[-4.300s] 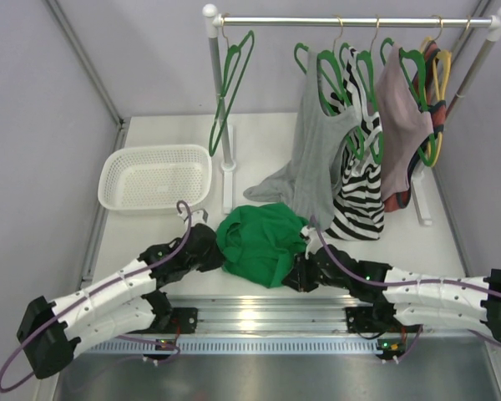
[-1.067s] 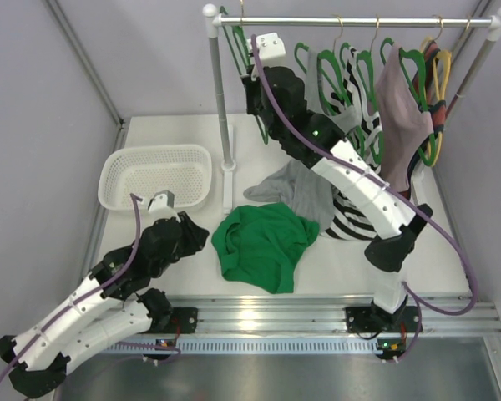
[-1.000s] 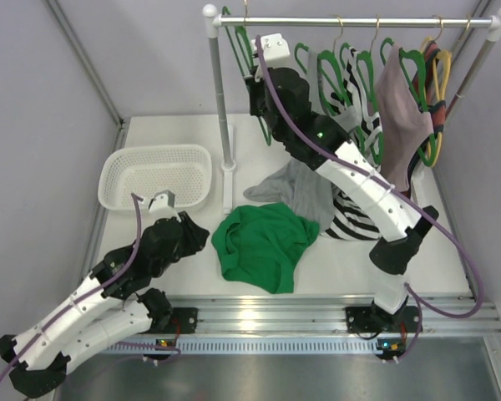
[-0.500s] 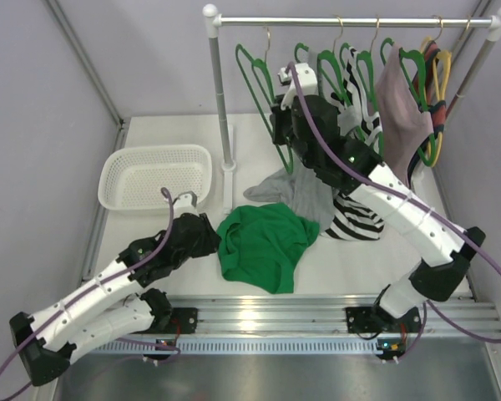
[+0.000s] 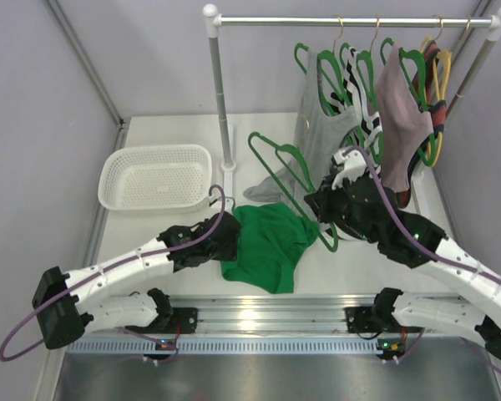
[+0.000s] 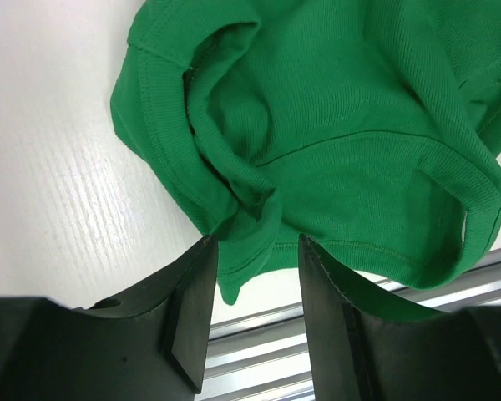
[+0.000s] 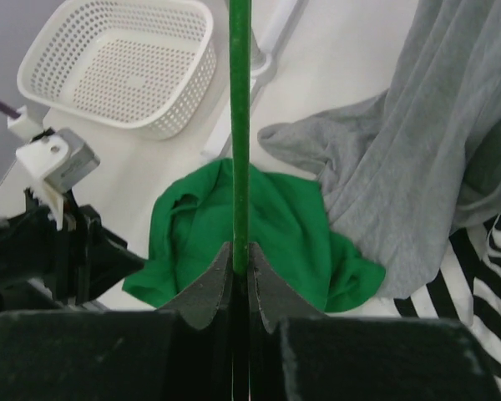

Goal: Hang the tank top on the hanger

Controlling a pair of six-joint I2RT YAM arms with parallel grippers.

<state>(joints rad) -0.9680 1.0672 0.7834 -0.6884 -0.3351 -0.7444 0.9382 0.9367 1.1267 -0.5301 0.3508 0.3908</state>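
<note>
White basket (image 5: 154, 177); grey top (image 5: 316, 109); rack (image 5: 220, 92)

The tank top (image 6: 342, 125) is matt green cloth, finely ribbed, with stitched hems. The hanger (image 7: 240, 125) is smooth green, slightly glossy, plastic by the look. My left pincer (image 6: 255, 251) and right pincer (image 7: 240, 261) are matt black plastic. The worktop (image 6: 58, 192) is white with a faint grainy sheen. The basket (image 7: 121, 71) is white perforated plastic; the rail (image 5: 351, 21) is polished metal.

Green tank top (image 6: 342, 125) below parted jaws
</note>
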